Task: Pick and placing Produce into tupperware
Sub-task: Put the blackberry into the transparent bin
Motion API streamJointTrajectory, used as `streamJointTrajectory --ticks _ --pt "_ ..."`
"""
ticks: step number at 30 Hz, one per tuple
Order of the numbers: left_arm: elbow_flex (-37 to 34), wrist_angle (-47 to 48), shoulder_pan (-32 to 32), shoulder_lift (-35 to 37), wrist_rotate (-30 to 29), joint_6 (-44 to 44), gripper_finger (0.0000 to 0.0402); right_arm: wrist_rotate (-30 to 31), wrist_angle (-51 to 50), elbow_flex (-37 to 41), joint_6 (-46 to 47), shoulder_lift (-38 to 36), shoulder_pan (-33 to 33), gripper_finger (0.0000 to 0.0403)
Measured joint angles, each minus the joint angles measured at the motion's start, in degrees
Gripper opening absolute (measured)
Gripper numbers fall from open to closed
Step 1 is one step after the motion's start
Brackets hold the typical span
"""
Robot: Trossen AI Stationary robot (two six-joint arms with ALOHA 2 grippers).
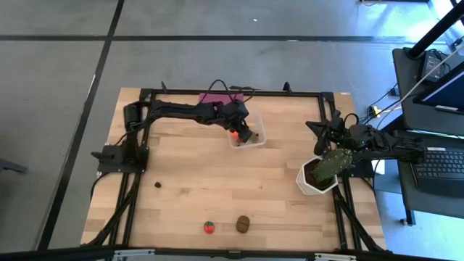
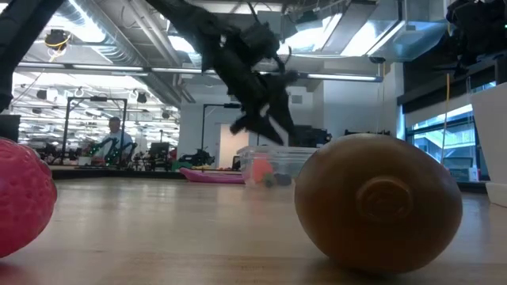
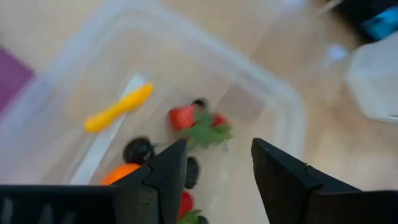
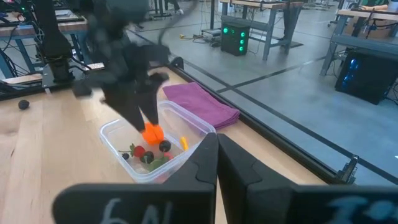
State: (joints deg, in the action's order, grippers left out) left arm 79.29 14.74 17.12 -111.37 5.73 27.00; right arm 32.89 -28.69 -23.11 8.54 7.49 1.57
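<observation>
Left gripper (image 3: 217,171): poised over the clear tupperware (image 1: 259,133) at the table's far middle, jaws apart and holding nothing; directly beneath them lie a strawberry (image 3: 198,121), an orange ball (image 4: 153,133), a yellow banana (image 3: 118,107) and dark bits, all inside the container. Right gripper (image 4: 217,163): jaws together, empty, parked at the table's right edge by the potted plant (image 1: 325,171). Loose produce on the near table: a second strawberry (image 1: 209,228), a brown oval lump (image 1: 243,224), one dark bit (image 1: 157,185).

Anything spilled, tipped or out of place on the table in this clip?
Nothing looks spilled or damaged. Three produce pieces lie outside the clear square plastic container: a red green-topped strawberry, a brown oval lump and a small dark bit, apparently just not yet picked.
</observation>
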Motion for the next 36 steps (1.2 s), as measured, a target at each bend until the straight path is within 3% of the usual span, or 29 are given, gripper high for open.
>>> streamJointTrajectory --ticks 4,12,18,23,30,36 --pt "0.2 5.6 0.0 6.4 1.7 -3.5 0.0201 0.0 0.0 0.0 0.0 0.0 0.0 0.0009" --pt "0.2 32.8 -4.0 21.3 1.3 -9.0 0.0272 0.0 -0.1 0.0 0.0 0.0 0.0 0.0009" --pt "0.1 52.6 -9.3 28.5 -0.1 -7.4 0.0282 0.0 -0.1 0.0 0.0 0.0 0.0 0.0009" --pt "0.0 66.8 -14.6 29.6 -0.5 -8.6 0.0275 0.0 0.0 0.0 0.0 0.0 0.0 0.0009" --pt "-8.1 66.5 -23.8 29.6 -0.1 -14.7 0.0265 0.0 0.0 0.0 0.0 0.0 0.0 0.0009" --pt "-21.3 53.1 -30.1 32.0 4.9 -10.3 0.0254 0.0 0.0 0.0 0.2 0.0 0.0 0.0009"
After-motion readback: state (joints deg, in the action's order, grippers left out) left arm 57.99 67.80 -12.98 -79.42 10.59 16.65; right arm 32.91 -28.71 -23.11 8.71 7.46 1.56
